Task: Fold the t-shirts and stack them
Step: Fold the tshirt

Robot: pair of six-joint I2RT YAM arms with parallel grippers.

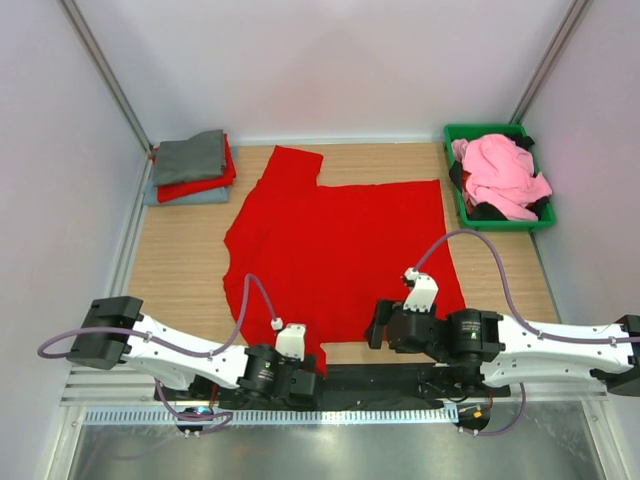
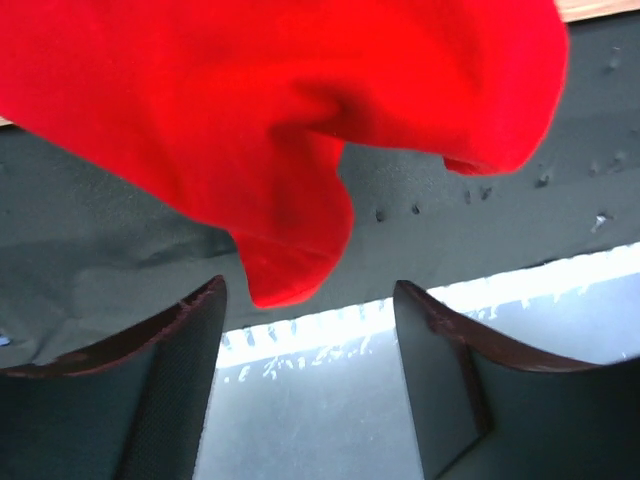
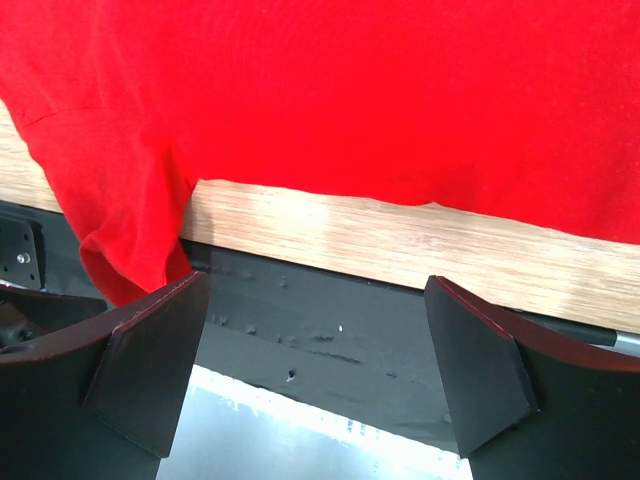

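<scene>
While arms crouch at red t-shirt [image 1: 340,250] hem, left hand [image 2: 308,290] closing, right hand [image 3: 318,283] released.

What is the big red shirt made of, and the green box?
The big red shirt looks like soft matte cloth, probably cotton knit: it lies limp with wrinkles and droops over the table edge. The green box looks like hard plastic: straight rim, stiff walls.

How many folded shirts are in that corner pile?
3: grey shirt on top, red shirt beneath, light blue-grey shirt at the bottom; more may be hidden.
</scene>
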